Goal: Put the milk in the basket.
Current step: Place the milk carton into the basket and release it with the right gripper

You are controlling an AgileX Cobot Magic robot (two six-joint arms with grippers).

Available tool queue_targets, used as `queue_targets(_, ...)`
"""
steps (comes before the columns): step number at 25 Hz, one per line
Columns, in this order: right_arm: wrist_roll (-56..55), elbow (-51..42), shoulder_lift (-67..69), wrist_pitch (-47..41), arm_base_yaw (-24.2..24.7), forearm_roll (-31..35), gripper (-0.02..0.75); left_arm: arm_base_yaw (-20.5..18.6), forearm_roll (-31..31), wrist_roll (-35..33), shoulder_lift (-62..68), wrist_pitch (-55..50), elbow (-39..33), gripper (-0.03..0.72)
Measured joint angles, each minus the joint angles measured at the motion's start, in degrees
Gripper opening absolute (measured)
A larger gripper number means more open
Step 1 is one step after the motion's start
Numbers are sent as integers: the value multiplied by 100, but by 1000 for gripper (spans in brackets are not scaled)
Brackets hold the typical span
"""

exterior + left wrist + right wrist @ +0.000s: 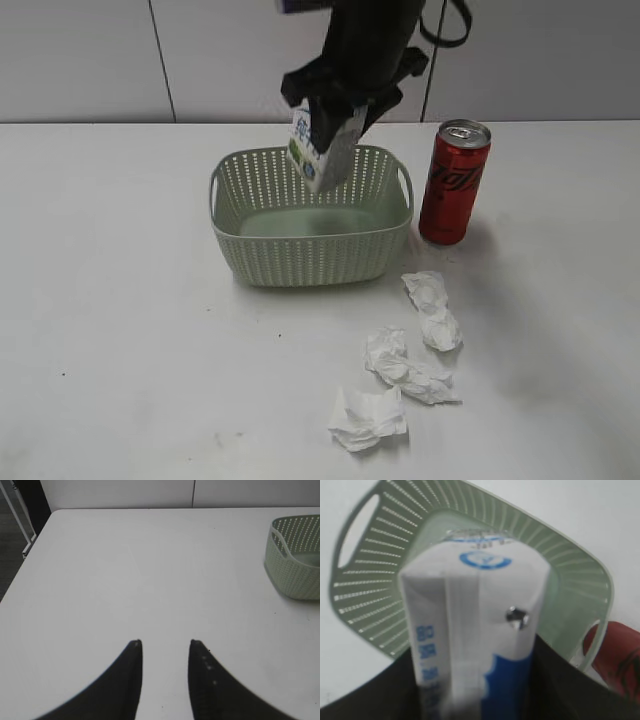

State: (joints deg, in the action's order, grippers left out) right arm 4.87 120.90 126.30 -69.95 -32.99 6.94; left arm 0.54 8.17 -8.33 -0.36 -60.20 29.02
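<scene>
The milk (318, 150), a small white carton with blue lettering, hangs tilted in my right gripper (335, 112), just above the back rim of the pale green perforated basket (300, 262). In the right wrist view the milk (475, 630) fills the middle between the dark jaws (475, 690), with the basket (380, 605) below it. The basket holds nothing. My left gripper (164, 642) is open and empty over bare table, with the basket (295, 575) at the far right of its view.
A red soda can (454, 182) stands just right of the basket, also showing at the right wrist view's edge (615, 655). Three crumpled white tissues (430, 308) (405, 366) (367, 418) lie in front right. The table's left edge (22, 565) shows in the left wrist view.
</scene>
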Motion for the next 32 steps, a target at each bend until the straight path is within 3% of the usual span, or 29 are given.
queue_targets(16,-130,76,1071,-1,-4,-81,349,0,0,0,0,0,0,235)
queue_targets(23,-348,99,1031,5,-11,41,599,0,0,0,0,0,0,235)
queue_targets(32,-487,99,80,5,-5,-137,618,0,0,0,0,0,0,235)
